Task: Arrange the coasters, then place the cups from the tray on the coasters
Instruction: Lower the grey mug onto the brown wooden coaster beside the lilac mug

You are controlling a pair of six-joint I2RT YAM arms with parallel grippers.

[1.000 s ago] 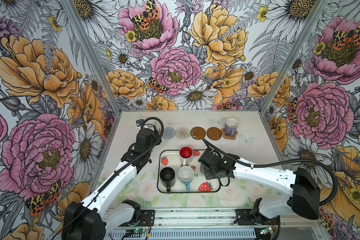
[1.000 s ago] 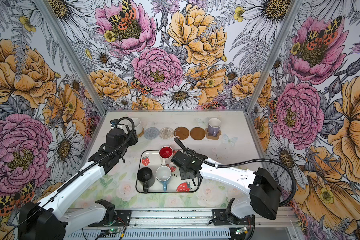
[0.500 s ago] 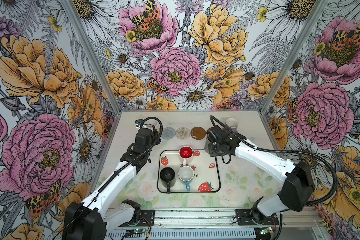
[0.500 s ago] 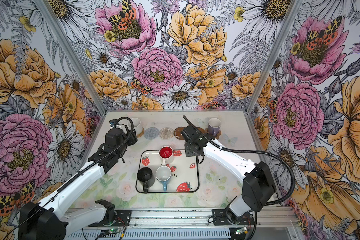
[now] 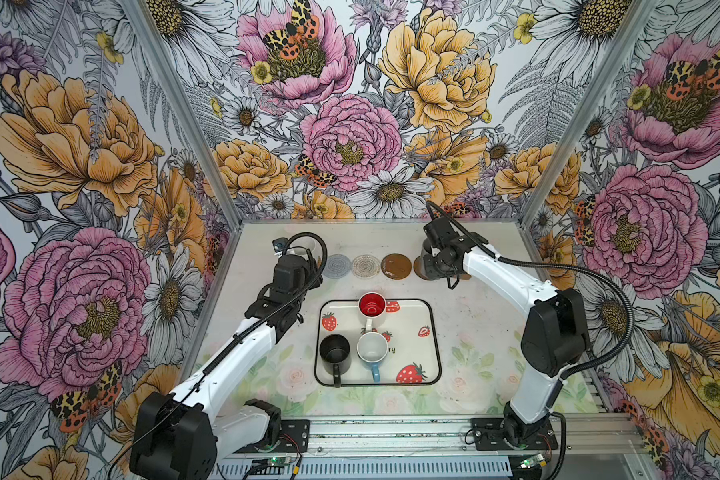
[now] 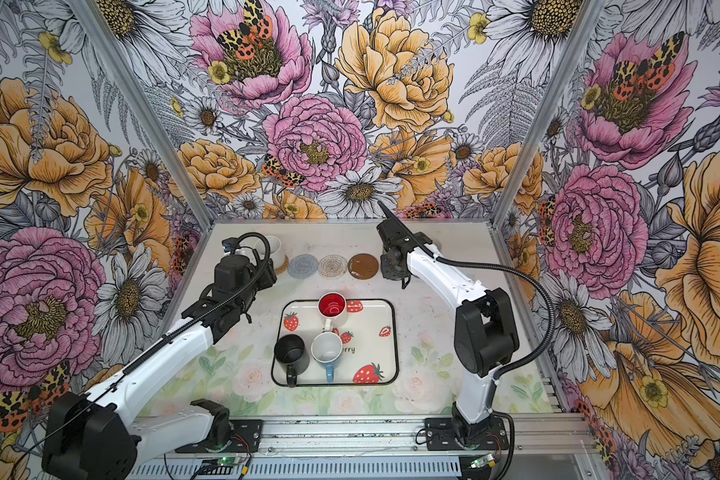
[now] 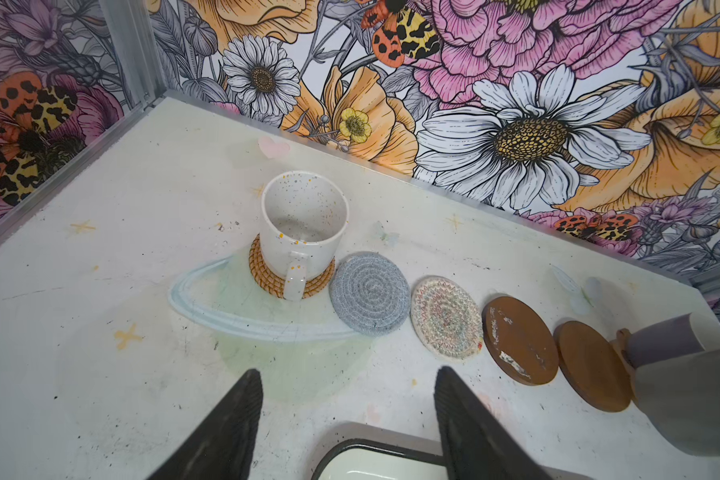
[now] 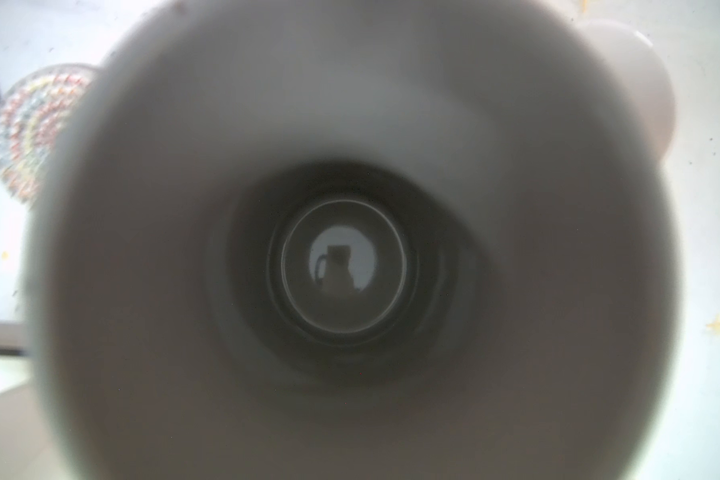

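Note:
My right gripper (image 5: 433, 266) is shut on the grey cup (image 7: 691, 395), holding it over the second brown disc coaster (image 7: 591, 365); whether they touch is unclear. The right wrist view looks straight down into that cup (image 8: 350, 266). The lavender cup (image 7: 666, 340) stands just to the right of it. A white cup (image 7: 304, 220) sits on the rattan coaster (image 7: 262, 270). Bare in the row lie the blue-grey (image 5: 336, 266), beaded (image 5: 366, 265) and first brown (image 5: 396, 266) coasters. My left gripper (image 7: 348, 380) is open and empty, short of the white cup. The tray (image 5: 433, 332) holds the red-inside (image 5: 371, 305), black (image 5: 334, 353) and light blue (image 5: 371, 349) cups.
The coaster row runs along the back of the table near the floral back wall (image 5: 350, 145). Side walls (image 5: 100, 208) close in left and right. The tray's corner (image 7: 350, 451) lies just under my left fingers. The metal rail (image 5: 391, 432) borders the front.
My right arm has carried the grey cup from the tray's right side up to the back row, over the second brown disc. The left arm has stayed put.

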